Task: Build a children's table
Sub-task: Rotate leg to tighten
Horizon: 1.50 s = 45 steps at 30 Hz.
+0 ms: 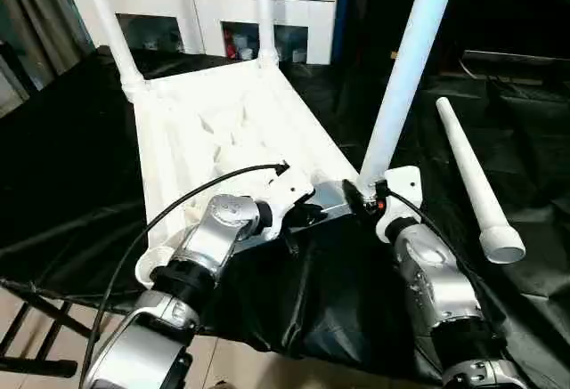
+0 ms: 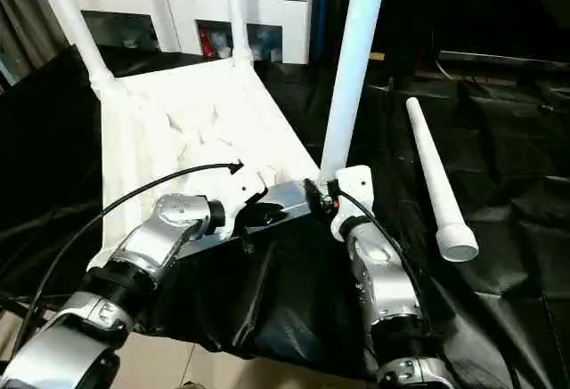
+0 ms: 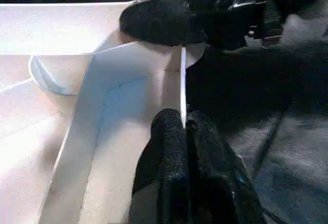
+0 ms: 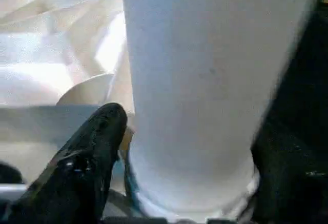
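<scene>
At the near corner of the upside-down tabletop [image 1: 223, 131] on the black surface [image 1: 71, 158], the right gripper [image 4: 179, 147] jaws are standing wide around the third leg [image 1: 405, 68] while the left gripper [image 3: 182, 131] jaws are pinching the rim, so the leg could be tipping out if loose.

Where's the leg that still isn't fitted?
The loose leg lies flat on the black table cover on the robot's right, beside the upside-down tabletop, just beyond the right end effector.
</scene>
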Motion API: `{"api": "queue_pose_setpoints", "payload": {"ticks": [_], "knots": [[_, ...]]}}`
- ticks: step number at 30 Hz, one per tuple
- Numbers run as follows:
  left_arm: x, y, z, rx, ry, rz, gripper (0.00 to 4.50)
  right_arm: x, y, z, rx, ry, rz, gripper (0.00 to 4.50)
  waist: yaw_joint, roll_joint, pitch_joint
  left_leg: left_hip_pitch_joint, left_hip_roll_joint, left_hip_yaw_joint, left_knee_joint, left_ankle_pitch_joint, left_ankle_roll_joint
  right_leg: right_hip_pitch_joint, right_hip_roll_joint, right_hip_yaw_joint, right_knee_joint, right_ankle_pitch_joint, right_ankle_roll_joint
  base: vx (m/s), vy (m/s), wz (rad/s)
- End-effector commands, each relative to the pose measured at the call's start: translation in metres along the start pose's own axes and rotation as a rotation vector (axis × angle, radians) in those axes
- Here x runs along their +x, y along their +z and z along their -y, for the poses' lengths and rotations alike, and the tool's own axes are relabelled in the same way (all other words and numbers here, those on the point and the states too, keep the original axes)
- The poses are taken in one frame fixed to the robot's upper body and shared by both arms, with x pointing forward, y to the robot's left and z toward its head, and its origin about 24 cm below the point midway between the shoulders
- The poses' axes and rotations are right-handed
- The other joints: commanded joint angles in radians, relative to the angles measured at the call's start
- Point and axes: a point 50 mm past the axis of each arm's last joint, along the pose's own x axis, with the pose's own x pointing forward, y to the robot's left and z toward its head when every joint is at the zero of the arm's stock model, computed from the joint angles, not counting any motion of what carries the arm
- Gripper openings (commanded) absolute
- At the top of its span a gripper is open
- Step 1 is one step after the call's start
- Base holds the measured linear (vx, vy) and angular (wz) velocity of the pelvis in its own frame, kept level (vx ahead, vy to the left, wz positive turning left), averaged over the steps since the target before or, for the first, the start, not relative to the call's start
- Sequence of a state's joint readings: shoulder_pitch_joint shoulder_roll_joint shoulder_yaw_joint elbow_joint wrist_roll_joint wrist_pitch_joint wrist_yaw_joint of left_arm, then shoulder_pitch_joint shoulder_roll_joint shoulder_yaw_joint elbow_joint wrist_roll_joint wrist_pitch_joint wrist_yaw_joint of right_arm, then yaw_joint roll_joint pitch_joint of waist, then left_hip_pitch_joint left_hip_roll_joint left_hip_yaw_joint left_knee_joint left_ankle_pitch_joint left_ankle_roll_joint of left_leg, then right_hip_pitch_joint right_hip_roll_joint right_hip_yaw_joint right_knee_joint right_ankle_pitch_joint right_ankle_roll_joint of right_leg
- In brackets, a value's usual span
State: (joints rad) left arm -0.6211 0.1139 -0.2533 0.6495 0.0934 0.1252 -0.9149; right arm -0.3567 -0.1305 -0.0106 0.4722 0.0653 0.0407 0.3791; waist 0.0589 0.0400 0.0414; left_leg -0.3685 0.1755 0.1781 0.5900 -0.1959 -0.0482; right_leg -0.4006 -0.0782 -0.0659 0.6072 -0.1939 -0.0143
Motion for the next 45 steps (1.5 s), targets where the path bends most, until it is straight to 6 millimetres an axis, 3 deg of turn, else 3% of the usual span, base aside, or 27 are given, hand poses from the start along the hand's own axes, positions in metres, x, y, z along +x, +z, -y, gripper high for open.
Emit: {"api": "queue_pose_setpoints", "payload": {"ticks": [1,6,7,8,11,15,20,24,35,41,45], "knots": [[0.005,0.009,0.008,0.011,-0.052,0.087,0.00,0.005,0.004,-0.007,0.000,0.038,0.009,3.86,-0.003,-0.013,-0.057,0.005,0.049,-0.014,-0.065,-0.145,0.085,0.053,-0.071,0.050,-0.078,-0.130,-0.223,0.000,0.000,0.00],[0.000,0.006,0.008,0.024,-0.079,0.079,0.00,0.001,0.005,-0.002,-0.022,0.078,0.007,3.86,-0.001,-0.012,-0.055,0.004,0.050,-0.016,-0.067,-0.151,0.079,0.055,-0.073,0.048,-0.079,-0.163,-0.221,0.000,0.000,0.00],[-0.011,0.001,0.005,0.044,-0.153,0.066,0.00,-0.009,0.007,0.006,-0.076,0.242,-0.017,3.86,-0.002,-0.013,-0.055,0.003,0.050,-0.016,-0.067,-0.154,0.080,0.056,-0.072,0.048,-0.079,-0.164,-0.221,0.000,0.000,0.00],[-0.022,-0.003,0.002,0.065,-0.222,0.049,0.00,-0.020,0.009,0.012,-0.122,0.408,-0.053,3.86,0.002,-0.019,-0.055,0.004,0.047,-0.015,-0.063,-0.166,0.104,0.061,-0.069,0.047,-0.079,-0.161,-0.220,0.000,0.000,0.00],[-0.036,-0.009,-0.001,0.089,-0.312,0.019,0.00,-0.034,0.011,0.017,-0.177,0.627,-0.114,3.86,0.010,-0.013,-0.057,-0.002,0.055,-0.014,-0.059,-0.141,0.134,0.061,-0.071,0.046,-0.069,-0.100,-0.239,0.000,0.000,0.00],[-0.042,-0.011,-0.003,0.118,-0.345,-0.017,0.00,-0.036,0.014,0.019,-0.214,0.712,-0.139,3.86,0.016,-0.013,-0.058,0.002,0.060,-0.013,-0.057,-0.128,0.127,0.055,-0.072,0.044,-0.062,-0.062,-0.275,0.000,0.000,0.00],[-0.044,-0.009,-0.008,0.125,-0.341,-0.015,0.00,-0.035,0.014,0.018,-0.249,0.777,-0.173,3.86,0.026,-0.017,-0.056,0.005,0.056,-0.011,-0.058,-0.149,0.103,0.055,-0.074,0.045,-0.068,-0.137,-0.262,0.000,0.000,0.00],[-0.044,-0.010,-0.008,0.127,-0.345,-0.009,0.00,-0.036,0.011,0.016,-0.259,0.807,-0.192,3.70,0.028,-0.018,-0.057,0.003,0.056,-0.012,-0.057,-0.139,0.101,0.056,-0.073,0.045,-0.066,-0.123,-0.256,0.000,0.000,0.00],[-0.043,-0.015,-0.008,0.092,-0.306,0.011,0.00,-0.037,0.004,0.007,-0.171,0.719,-0.128,2.75,0.029,-0.015,-0.056,0.004,0.058,-0.014,-0.060,-0.149,0.094,0.055,-0.074,0.044,-0.068,-0.144,-0.249,0.000,0.000,0.00],[-0.029,-0.014,-0.006,0.074,-0.189,-0.012,0.00,-0.027,-0.005,0.007,-0.136,0.437,-0.096,2.71,0.016,-0.017,-0.050,0.008,0.054,-0.017,-0.069,-0.198,0.048,0.051,-0.076,0.046,-0.083,-0.266,-0.213,0.000,0.000,0.00],[0.005,-0.003,0.008,0.024,-0.062,0.015,0.00,-0.009,-0.014,-0.006,-0.027,0.083,-0.091,2.71,-0.001,-0.017,-0.050,0.006,0.053,-0.019,-0.073,-0.195,0.034,0.050,-0.073,0.048,-0.085,-0.265,-0.204,0.000,0.000,0.00]]}}
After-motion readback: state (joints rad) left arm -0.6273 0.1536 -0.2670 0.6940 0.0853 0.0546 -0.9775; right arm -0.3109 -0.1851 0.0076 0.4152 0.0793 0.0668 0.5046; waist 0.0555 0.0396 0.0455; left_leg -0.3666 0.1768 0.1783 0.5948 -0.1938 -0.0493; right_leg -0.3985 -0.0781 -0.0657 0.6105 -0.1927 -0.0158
